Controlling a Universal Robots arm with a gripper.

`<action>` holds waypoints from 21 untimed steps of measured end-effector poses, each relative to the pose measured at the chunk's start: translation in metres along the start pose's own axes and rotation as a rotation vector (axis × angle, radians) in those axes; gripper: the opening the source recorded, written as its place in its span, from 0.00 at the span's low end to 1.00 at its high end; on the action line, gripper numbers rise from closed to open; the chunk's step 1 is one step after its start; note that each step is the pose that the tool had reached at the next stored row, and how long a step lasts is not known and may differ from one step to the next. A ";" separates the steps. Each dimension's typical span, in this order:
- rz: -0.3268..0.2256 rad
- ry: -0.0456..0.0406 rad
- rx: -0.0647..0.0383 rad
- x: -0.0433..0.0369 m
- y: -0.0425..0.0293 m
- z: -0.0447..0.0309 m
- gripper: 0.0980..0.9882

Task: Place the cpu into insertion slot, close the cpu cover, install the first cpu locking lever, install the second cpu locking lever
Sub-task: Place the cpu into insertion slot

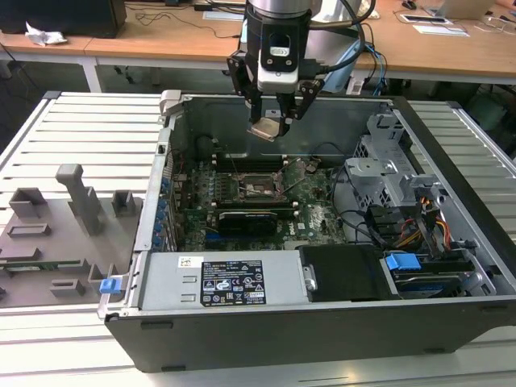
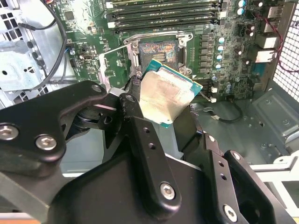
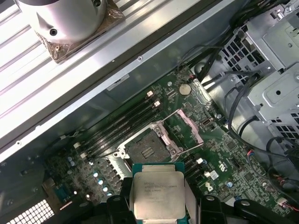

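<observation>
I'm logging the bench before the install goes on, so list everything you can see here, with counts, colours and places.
computer case: one, black and grey, open, on the slatted white table
circuit board: one, green, on the case floor
insertion slot: one, black, empty, on the board
cpu cover: one, silver, swung open beside the slot
expansion card: one, black, on the board near the slot
power supply: one, grey, along the case's near wall
fixture tray: one, grey, on the table at the exterior view's left
cpu: one, silver top, green edge, held above the board
gripper: one, black, shut on the cpu
</observation>
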State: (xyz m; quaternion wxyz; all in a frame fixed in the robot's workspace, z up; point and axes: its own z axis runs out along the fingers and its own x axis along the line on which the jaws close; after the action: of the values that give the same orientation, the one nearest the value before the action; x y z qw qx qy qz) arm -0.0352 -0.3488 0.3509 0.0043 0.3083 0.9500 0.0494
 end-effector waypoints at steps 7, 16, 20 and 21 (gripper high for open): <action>0.019 -0.0006 -0.002 0.0000 -0.0001 0.0006 0.48; 0.044 -0.0016 -0.005 0.0000 -0.0002 0.0017 0.48; 0.099 -0.0070 -0.006 0.0000 -0.0003 0.0030 0.48; 0.131 -0.0102 -0.007 0.0000 -0.0004 0.0037 0.48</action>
State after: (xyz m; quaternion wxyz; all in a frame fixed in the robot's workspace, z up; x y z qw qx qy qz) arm -0.0352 -0.3488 0.3472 0.0069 0.3701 0.9276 0.0512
